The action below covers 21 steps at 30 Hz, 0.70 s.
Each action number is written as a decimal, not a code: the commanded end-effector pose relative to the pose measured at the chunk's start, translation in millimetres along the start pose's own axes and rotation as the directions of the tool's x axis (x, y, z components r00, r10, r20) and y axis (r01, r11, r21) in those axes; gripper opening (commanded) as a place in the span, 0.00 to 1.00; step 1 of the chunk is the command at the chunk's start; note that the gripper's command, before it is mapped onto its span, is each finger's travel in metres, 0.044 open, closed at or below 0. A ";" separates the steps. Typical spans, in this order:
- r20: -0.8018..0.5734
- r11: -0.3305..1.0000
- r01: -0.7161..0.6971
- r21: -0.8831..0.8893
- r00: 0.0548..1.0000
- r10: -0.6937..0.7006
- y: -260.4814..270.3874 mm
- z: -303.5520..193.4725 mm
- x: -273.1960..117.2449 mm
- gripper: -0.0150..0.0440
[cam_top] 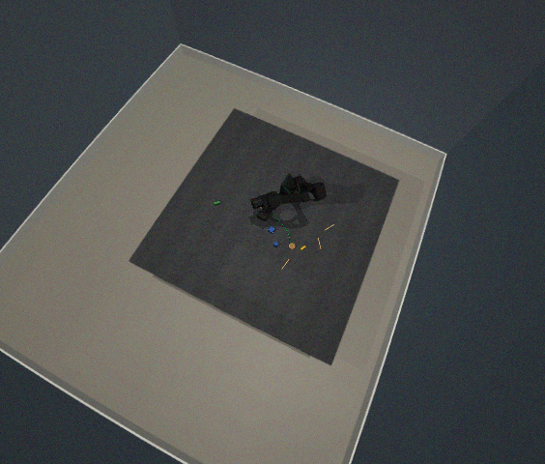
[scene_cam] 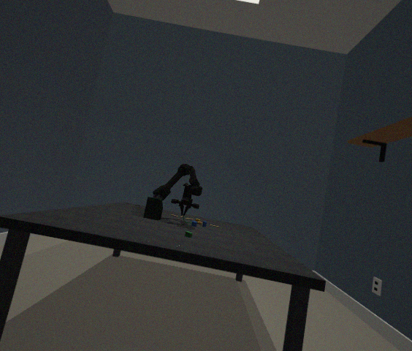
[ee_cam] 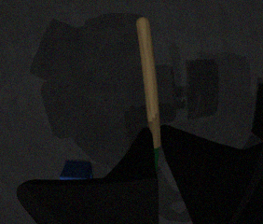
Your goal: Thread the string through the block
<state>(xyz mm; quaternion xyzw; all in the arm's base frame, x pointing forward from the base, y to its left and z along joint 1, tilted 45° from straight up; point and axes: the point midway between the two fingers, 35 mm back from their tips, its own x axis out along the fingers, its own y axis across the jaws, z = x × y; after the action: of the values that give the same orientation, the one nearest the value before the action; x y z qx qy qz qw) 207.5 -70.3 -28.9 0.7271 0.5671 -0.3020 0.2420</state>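
My gripper (cam_top: 261, 208) (scene_cam: 183, 216) (ee_cam: 154, 133) is shut on the stick at its string end, a little above the table. The light wooden stick (ee_cam: 147, 70) points away from the fingertips in the wrist view. The green string (cam_top: 288, 232) (ee_cam: 157, 159) runs from the stick to the round button (cam_top: 291, 246), which lies on the table (cam_top: 203, 240). A larger blue block (cam_top: 271, 229) (scene_cam: 193, 224) stands close to the gripper, between it and a smaller blue piece (cam_top: 275, 244) (scene_cam: 204, 224). No hole can be made out, so I cannot tell which block has it.
Loose sticks (cam_top: 329, 227) (cam_top: 319, 243) (cam_top: 285, 263) lie around the button. A small yellow piece (cam_top: 302, 247) is beside the button. A green piece (cam_top: 216, 202) (scene_cam: 188, 234) lies apart, on the far side of the gripper from the loose sticks.
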 end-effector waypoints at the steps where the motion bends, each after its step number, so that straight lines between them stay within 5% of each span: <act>1: -0.005 0.999 0.004 0.046 1.000 -0.004 4.4 -2.7 -1.1 0.25; 21: -0.016 0.963 0.041 0.267 0.999 -0.038 21.6 -16.5 -4.0 0.25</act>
<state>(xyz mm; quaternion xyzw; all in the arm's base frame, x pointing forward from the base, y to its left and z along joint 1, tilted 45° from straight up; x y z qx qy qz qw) 226.8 -67.2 -16.7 0.7408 0.5421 -0.3684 0.1474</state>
